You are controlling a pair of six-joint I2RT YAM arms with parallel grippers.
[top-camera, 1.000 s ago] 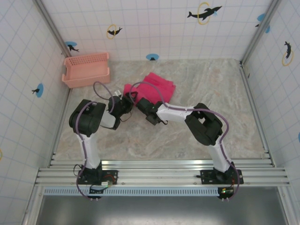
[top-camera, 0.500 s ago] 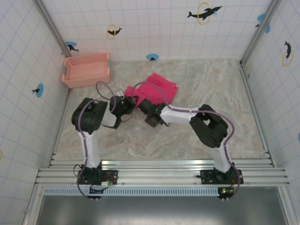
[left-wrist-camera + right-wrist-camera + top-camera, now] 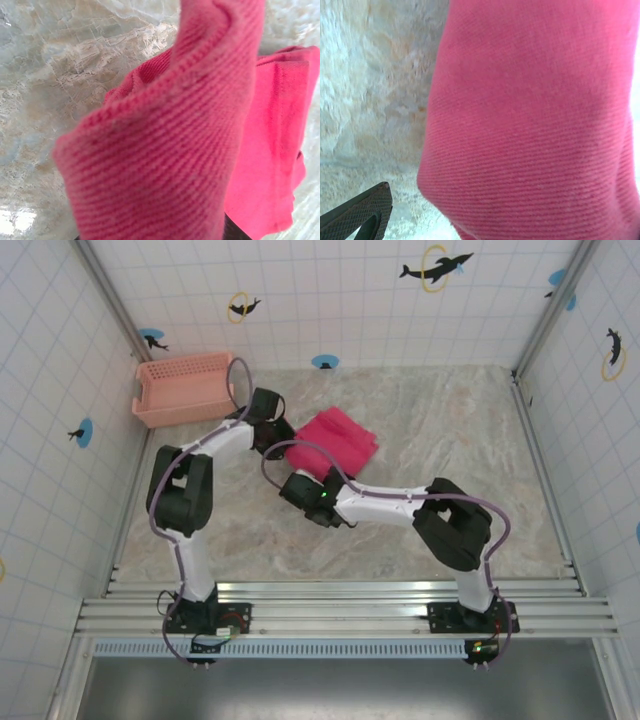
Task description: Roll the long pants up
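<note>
Long pants (image 3: 338, 440): a bright magenta bundle, folded thick, lying on the marble-patterned table (image 3: 450, 430) left of centre towards the far wall. It sits near the salmon-pink slatted basket (image 3: 185, 388) in the far left corner but is clear of it.

Left arm: reaches forward and inward. The left gripper (image 3: 278, 440) is at the bundle's left edge, in contact with the cloth.
- Left wrist view: a fold of the pants (image 3: 165, 150) stands up off the table directly in front of the lens, its ribbed weave blurred by closeness.
- The fold drapes over the fingers and hides them.
- The rest of the garment lies flat on the table behind it, to the right.
- Reading: fingers clenched on that raised fold, judged from the lifted cloth, since the pads are hidden.

Right arm: stretches across the table from the right. The right gripper (image 3: 296, 478) is at the near-left corner of the bundle, just beside the left gripper.
- Right wrist view: a rounded, smooth mass of the pants (image 3: 535, 125) takes up the right side of the frame, with bare table on the left.
- One textured black finger pad (image 3: 362, 215) sits at the lower left, well to the side and not touching the cloth.
- Reading: jaws spread wide, released, nothing held.

Both grippers work the same left end of the bundle, the left from the far side and the right from the near side.
</note>
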